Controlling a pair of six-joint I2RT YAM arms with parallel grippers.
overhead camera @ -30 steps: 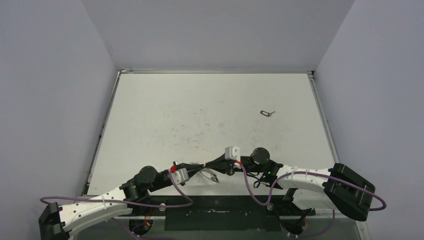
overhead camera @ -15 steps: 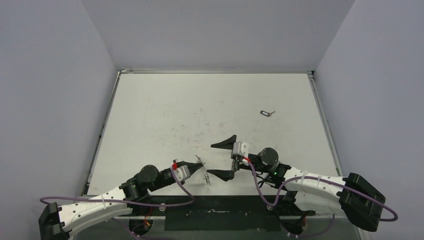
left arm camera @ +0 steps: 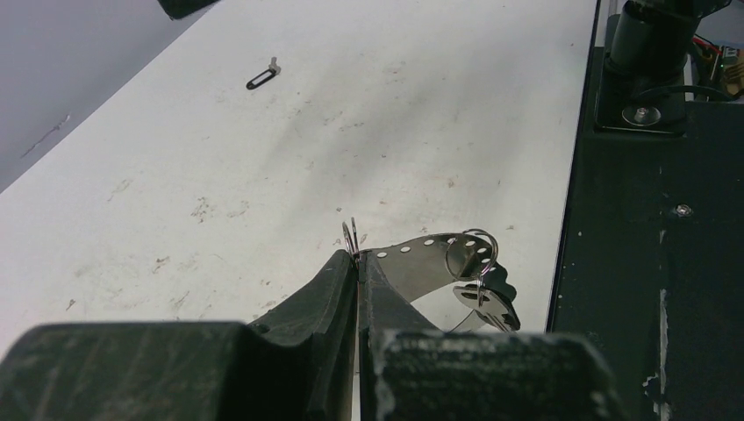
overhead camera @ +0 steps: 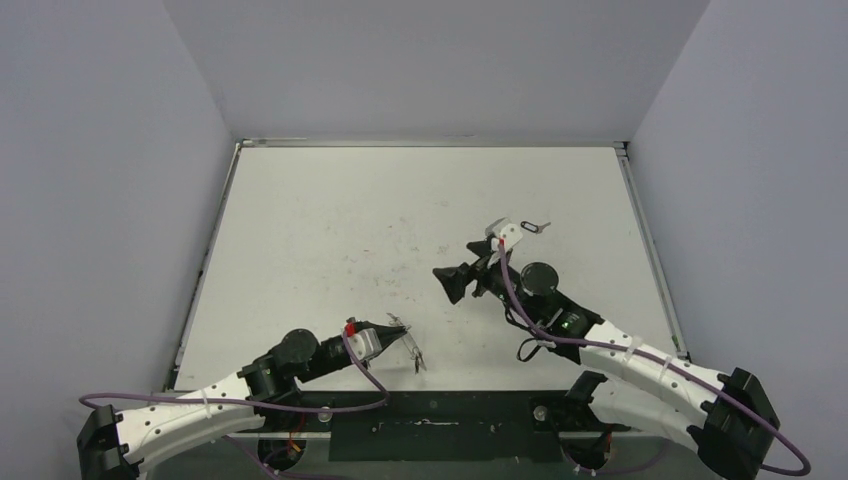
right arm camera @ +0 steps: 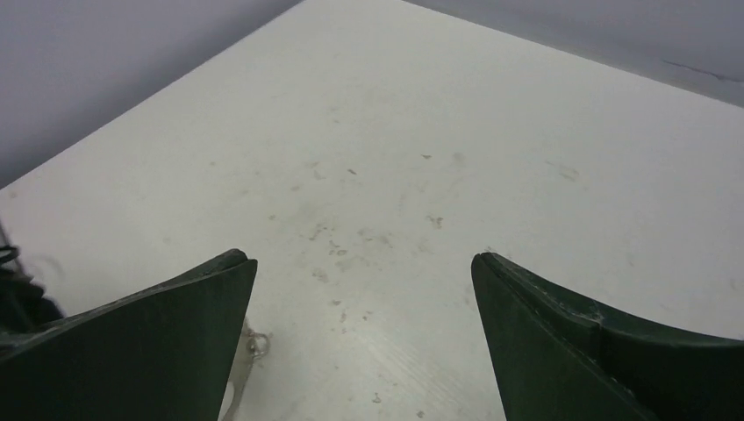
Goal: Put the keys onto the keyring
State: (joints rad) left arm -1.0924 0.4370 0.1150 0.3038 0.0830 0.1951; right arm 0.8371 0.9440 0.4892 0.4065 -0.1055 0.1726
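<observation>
My right gripper (overhead camera: 452,283) has left the keyring (left arm camera: 439,254), opened wide and swung toward the key (overhead camera: 535,226), which lies toward the table's (overhead camera: 330,210) right edge. My left gripper (left arm camera: 358,263) stays pinched on the keyring at the near edge, so I judge fetching the key comes next.

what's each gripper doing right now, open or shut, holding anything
Left gripper: shut on the keyring.
Right gripper: open, holding nothing.

The keys (overhead camera: 532,226) well beyond the keyring (overhead camera: 411,351)
</observation>
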